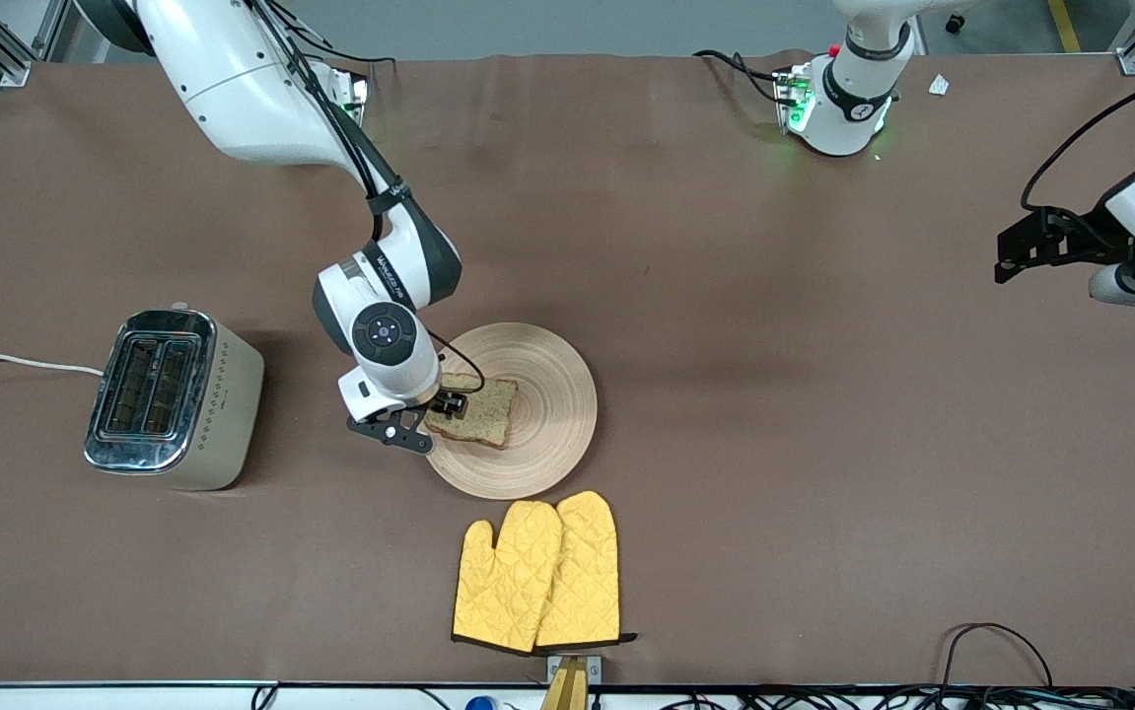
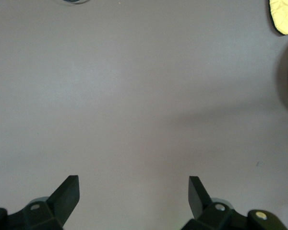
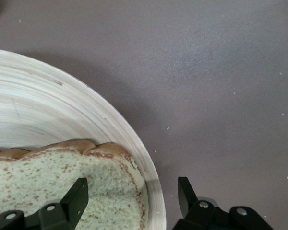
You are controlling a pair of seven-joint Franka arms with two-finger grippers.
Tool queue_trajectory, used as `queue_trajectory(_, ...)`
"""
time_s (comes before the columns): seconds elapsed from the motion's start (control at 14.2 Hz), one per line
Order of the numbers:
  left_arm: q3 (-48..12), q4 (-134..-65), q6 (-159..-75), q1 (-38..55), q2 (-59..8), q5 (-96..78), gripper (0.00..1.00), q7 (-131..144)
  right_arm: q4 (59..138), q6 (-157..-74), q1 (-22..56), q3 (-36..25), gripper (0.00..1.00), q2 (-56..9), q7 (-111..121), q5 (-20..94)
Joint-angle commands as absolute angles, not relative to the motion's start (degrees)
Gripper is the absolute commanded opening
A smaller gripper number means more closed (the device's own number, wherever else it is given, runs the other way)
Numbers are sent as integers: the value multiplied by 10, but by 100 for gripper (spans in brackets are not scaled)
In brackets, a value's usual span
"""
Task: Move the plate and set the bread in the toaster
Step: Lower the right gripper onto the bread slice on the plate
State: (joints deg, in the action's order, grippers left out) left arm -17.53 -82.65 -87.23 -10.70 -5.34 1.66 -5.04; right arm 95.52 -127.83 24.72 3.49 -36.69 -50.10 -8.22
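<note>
A brown mat covers the table (image 1: 725, 325) from edge to edge, with aluminium framing at the upper corners of the front view.

Containers: the plate (image 1: 547, 414) sits at centre frame, carrying one slice of bread (image 1: 483, 409) on the part toward the right arm's end of the table. The toaster (image 1: 173, 399) stands at middle left of the frame, well apart from the plate; both slots look dark and appear to hold nothing, though their depths are not clearly visible. Its white cord (image 1: 15, 362) runs off the left edge.

A pair of yellow oven mitts (image 1: 537, 577) lies just beside the plate, nearer the front camera.

The right gripper (image 1: 429, 419) is down at the plate's rim. Its jaws stand apart. In the right wrist view, one finger (image 3: 77, 196) is over the bread (image 3: 62, 187) and the other (image 3: 185, 194) is over bare mat outside the plate (image 3: 62, 110), so the slice's edge and the rim lie between them. Contact with the slice cannot be confirmed.

The left gripper (image 1: 1021, 251) waits at the right edge of the frame over bare mat, jaws apart (image 2: 133, 196).
</note>
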Motion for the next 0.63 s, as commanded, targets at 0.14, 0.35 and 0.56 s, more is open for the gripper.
queue_trajectory(0.14,-126,-829,-884,-29,-39,25,100,-57,950,-1276,252,35,73,-370,-522,-97)
queue_trajectory(0.35,-49,-829,-883,17,-38,20,100,-64,950,-1278,256,35,62,-374,-538,-98)
queue_trajectory(0.56,-12,-830,-884,56,-38,25,100,-62,944,-1274,257,35,56,-374,-540,-97)
